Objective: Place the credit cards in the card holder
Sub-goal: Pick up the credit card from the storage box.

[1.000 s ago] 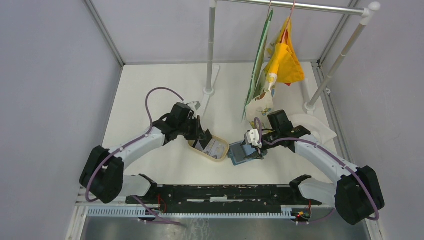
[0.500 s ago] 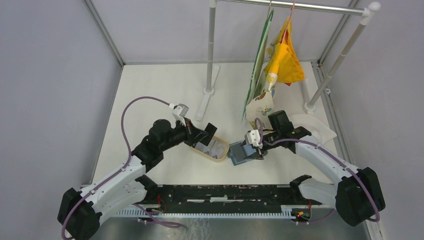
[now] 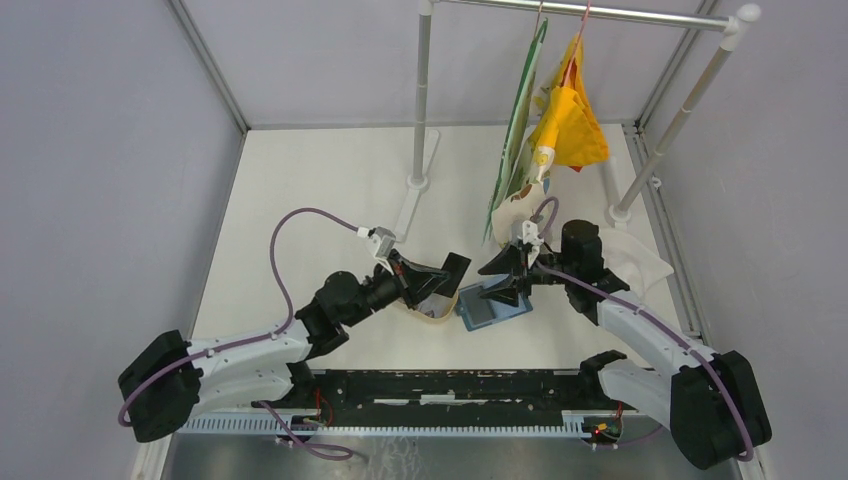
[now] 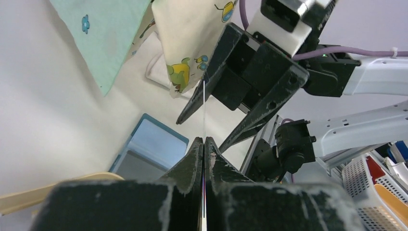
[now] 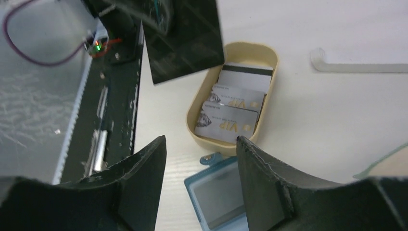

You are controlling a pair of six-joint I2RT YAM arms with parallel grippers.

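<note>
Left claw (image 4: 204,143) pinched tight, right claw (image 5: 199,140) spread wide, facing each other.

- The worktop (image 3: 330,190) is white and flat, and the light on it is even.
- Plain grey walls (image 3: 100,150) stand at the left, at the back and at the right.
- A metal clothes rail (image 3: 600,14) stands at the back of the worktop on two poles (image 3: 423,100).
- A yellow cloth (image 3: 575,125) and a printed cloth (image 3: 520,210) hang from the rail.
- A black bar (image 3: 450,385) runs along the near edge.
</note>
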